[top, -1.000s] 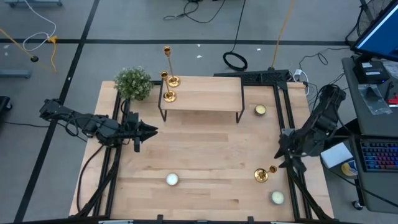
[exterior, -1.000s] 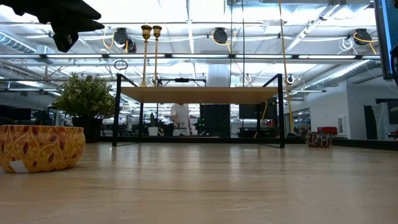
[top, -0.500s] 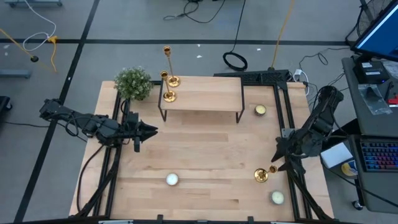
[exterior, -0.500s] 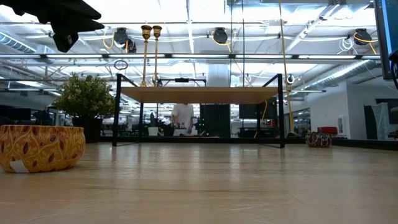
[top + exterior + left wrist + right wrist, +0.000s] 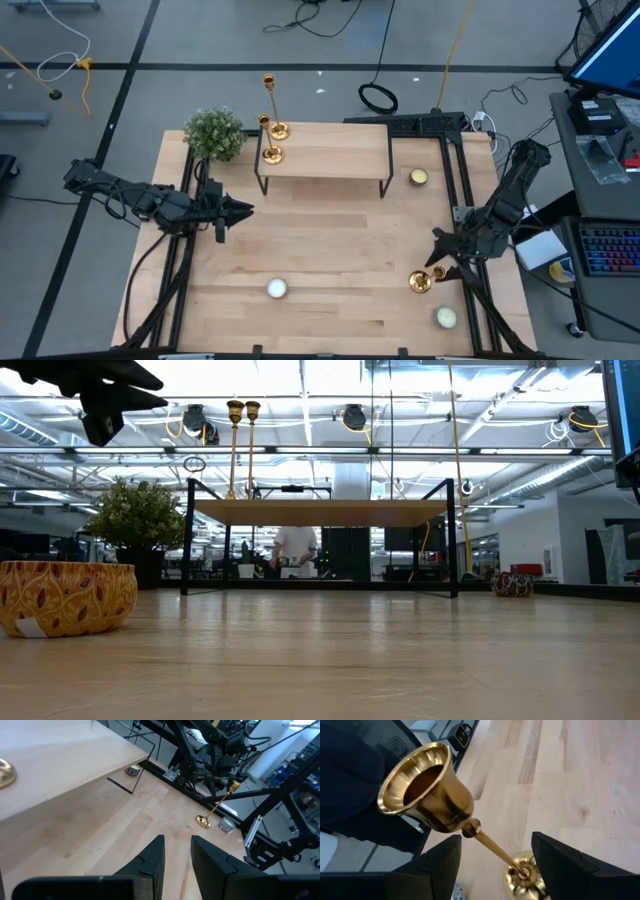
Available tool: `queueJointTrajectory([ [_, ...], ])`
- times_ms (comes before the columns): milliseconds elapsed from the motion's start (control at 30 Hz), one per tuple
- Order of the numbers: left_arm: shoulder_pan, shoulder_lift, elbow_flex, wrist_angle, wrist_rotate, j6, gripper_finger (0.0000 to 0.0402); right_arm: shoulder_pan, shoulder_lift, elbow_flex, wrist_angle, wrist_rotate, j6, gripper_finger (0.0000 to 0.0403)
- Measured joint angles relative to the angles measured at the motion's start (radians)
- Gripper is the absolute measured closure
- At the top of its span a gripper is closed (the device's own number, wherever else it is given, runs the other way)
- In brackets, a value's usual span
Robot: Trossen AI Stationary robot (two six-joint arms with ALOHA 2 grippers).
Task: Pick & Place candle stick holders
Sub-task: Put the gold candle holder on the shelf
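The right end effector [image 5: 441, 262] is low over the right side of the worktop [image 5: 330, 270], at the third candle stick holder [image 5: 421, 281]. This gold holder stands on its round base near the right edge. In the right wrist view its stem [image 5: 490, 848] passes between the two dark fingers [image 5: 437, 865], which stand apart on both sides and do not touch it; its cup [image 5: 422, 785] is close to the camera. The two other candle stick holders [image 5: 272, 125] stand on the left end of the small raised shelf [image 5: 325, 160], beside the green plant [image 5: 214, 133]. The left end effector [image 5: 236, 210] waits above the left part of the worktop, its fingers [image 5: 155, 857] a little apart and holding nothing. Three small candles [image 5: 276, 289] lie on the worktop.
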Motion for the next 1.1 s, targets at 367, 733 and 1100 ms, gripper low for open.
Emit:
queueJointTrajectory([
  [367, 0.0, 0.0, 0.0, 0.0, 0.0, -0.01, 0.0309, 0.0, 0.0, -0.015, 0.066, -0.003, -0.025, 0.0165],
  [733, 0.0, 0.0, 0.0, 0.0, 0.0, -0.009, 0.0309, 0.0, 0.0, -0.015, 0.091, -0.003, -0.033, 0.0165],
  [1100, 0.0, 0.0, 0.0, 0.0, 0.0, -0.008, 0.0309, 0.0, 0.0, -0.015, 0.095, -0.008, -0.033, 0.0165],
])
